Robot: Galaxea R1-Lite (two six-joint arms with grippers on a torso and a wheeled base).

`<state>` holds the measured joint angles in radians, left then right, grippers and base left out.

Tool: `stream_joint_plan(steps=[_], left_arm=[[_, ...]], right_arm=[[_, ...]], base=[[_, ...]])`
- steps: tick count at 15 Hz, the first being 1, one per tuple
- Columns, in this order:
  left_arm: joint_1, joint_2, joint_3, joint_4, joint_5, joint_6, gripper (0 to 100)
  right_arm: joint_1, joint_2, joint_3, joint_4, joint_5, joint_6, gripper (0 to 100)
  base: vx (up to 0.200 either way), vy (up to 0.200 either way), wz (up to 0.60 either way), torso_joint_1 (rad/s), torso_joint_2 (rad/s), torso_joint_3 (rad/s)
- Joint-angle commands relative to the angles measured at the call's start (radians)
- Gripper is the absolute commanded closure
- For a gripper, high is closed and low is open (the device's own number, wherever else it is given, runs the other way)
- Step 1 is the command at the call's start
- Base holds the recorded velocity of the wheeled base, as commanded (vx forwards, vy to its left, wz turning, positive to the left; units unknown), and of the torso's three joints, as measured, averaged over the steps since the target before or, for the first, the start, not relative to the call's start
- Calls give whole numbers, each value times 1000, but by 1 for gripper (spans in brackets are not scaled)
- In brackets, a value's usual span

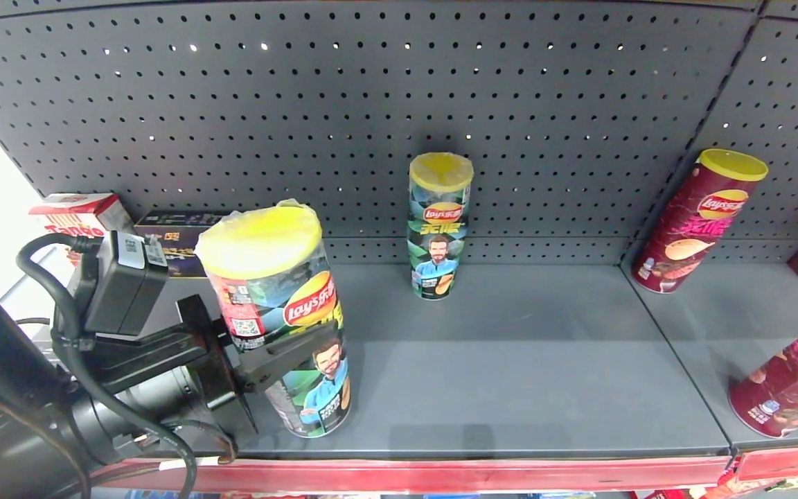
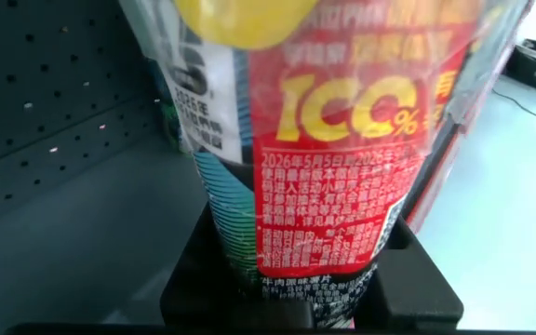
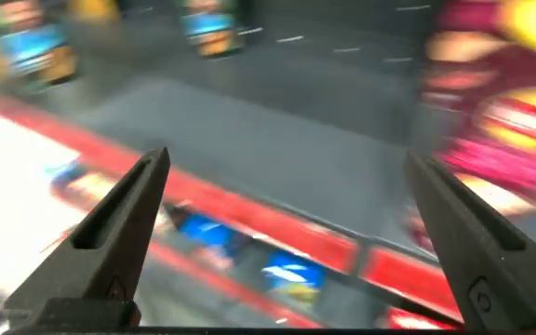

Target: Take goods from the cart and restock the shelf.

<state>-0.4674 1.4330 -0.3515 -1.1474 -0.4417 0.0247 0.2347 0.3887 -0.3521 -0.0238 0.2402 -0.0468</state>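
Observation:
My left gripper (image 1: 269, 369) is shut on a green-and-blue chips can (image 1: 281, 319) with a yellow lid, held upright over the front left of the grey shelf (image 1: 510, 360). I cannot tell whether its base touches the shelf. In the left wrist view the can (image 2: 324, 177) stands between the dark fingers (image 2: 417, 279). A matching can (image 1: 438, 225) stands at the back middle against the pegboard. My right gripper (image 3: 287, 167) is open and holds nothing, facing the shelf's red front edge (image 3: 277, 233).
A maroon can (image 1: 700, 222) leans at the back right, and another (image 1: 787, 388) lies tilted at the front right. A white-and-red box (image 1: 73, 215) and a dark box (image 1: 177, 235) sit at the back left. Bare shelf lies between the two green cans.

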Motion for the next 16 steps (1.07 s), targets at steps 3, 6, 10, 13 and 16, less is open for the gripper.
stream_joint_plan(steps=[3,6,10,13,16], left_arm=[[13,0,6,-3,-3,0,100],[15,3,5,-3,-3,0,100],[16,4,5,-3,-2,0,100],[16,3,6,-2,1,0,100],[16,4,5,-3,0,0,100]], right_arm=[[281,361,-140,-42,45,-4,0],[396,584,-174,-192,24,-4,0],[426,802,-169,-413,-16,1,0],[426,927,-217,-508,-39,-5,0],[437,1000,-288,-519,-36,-4,0]], base=[[0,0,0,0,0,0],[0,0,0,0,0,0],[0,0,0,0,0,0],[0,0,0,0,0,0],[0,0,0,0,0,0]])
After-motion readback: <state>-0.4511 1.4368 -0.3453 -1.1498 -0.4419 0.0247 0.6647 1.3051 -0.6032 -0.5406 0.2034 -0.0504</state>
